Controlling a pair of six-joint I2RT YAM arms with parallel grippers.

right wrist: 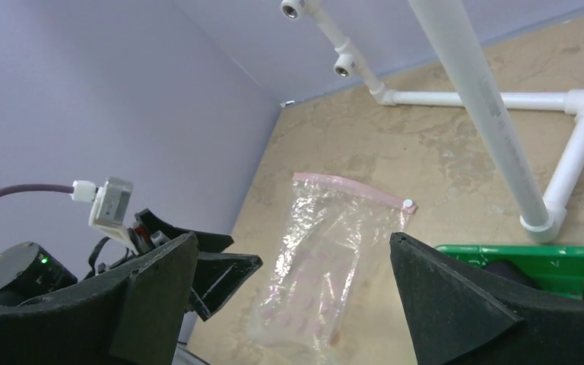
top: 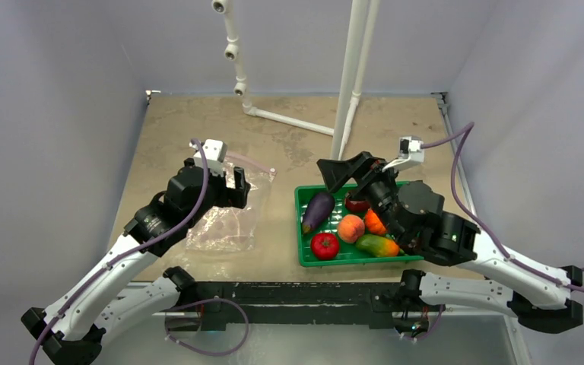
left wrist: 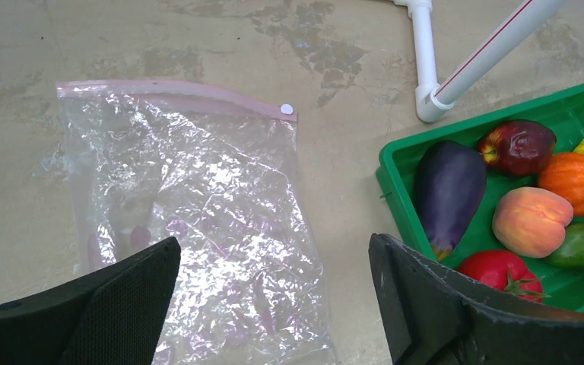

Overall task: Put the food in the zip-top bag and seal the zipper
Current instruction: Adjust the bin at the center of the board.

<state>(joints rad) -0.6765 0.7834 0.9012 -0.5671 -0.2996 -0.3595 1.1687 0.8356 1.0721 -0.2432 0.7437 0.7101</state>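
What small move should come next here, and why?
Probably lower the left pincer onto the zip-top bag near the zipper, to pinch and lift its mouth. The bag lies flat with no food in it beneath that open pincer, all the food sits in the green tray, and the right pincer, also open, holds nothing.

Jaws wide apart and empty on left claw [left wrist: 274, 247] and right claw [right wrist: 293, 243], both arms forward.

The right claw [right wrist: 290, 239] stands wide apart, framing the flat zip-top bag [right wrist: 327, 266].
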